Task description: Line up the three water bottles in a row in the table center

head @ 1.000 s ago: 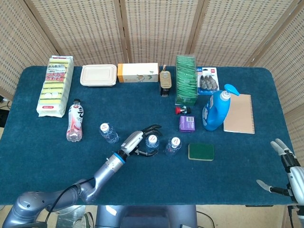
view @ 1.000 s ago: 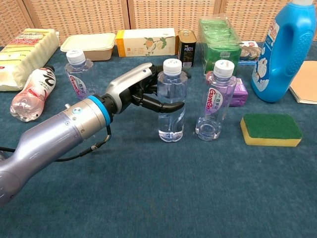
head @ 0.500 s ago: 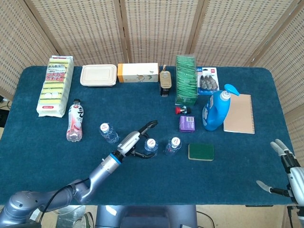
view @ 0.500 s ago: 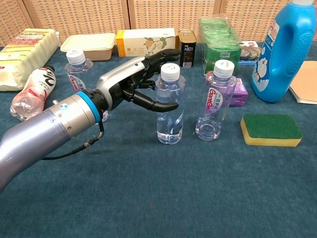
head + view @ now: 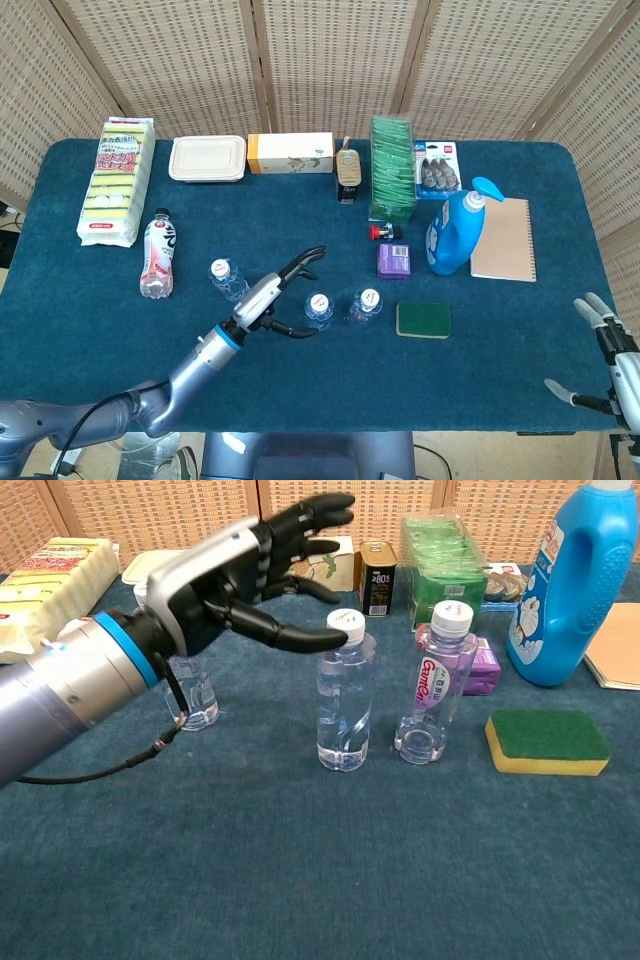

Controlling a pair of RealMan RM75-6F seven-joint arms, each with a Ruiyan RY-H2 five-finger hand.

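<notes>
Chest view shows the left hand (image 5: 235, 575) spread wide, holding nothing, above the middle bottle (image 5: 345, 695). Three bottles stand mid-desk. The right hand (image 5: 605, 360) hangs loose, fingers apart.

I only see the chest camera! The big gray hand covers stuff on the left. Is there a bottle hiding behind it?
Observer: Yes. The head view shows the whole left bottle standing upright, just left of the left hand.
Operator: Is the hand touching it?
Observer: No; from above the hand is spread between that bottle and the middle bottle, holding neither.
Operator: Where's the other hand?
Observer: The right hand is at the table's near right corner, fingers apart, holding nothing.
Operator: Are the three bottles lined up?
Observer: Not quite. The right bottle sits close to the middle one; the left bottle stands further back.
</notes>
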